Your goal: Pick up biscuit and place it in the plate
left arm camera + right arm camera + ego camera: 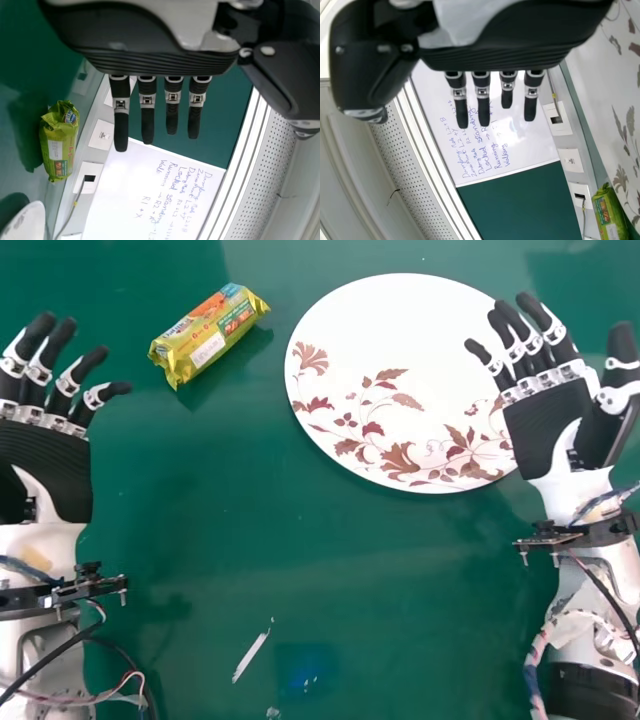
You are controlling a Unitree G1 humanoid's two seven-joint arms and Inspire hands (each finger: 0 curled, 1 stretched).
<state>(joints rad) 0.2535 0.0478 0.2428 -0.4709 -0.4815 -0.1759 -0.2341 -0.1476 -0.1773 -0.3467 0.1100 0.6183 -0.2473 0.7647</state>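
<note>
The biscuit packet (208, 334), yellow-green with orange, lies slanted on the green table, left of the white plate (370, 350) with its brown floral pattern. My left hand (45, 465) is at the left edge, nearer than the packet and apart from it, fingers straight. My right hand (550, 420) is open over the plate's right edge, holding nothing. In the left wrist view, my left hand (160, 60) has straight fingers, and the packet (59, 140) and plate (27, 222) are in sight. In the right wrist view are my right hand (495, 57), the packet (610, 215) and the plate (600, 65).
The green table (300, 560) extends between both arms, with a pale streak (251, 656) near its front. Cables hang along both forearms. A whiteboard (145, 195) with handwriting and wall sockets (91, 177) are beyond the table.
</note>
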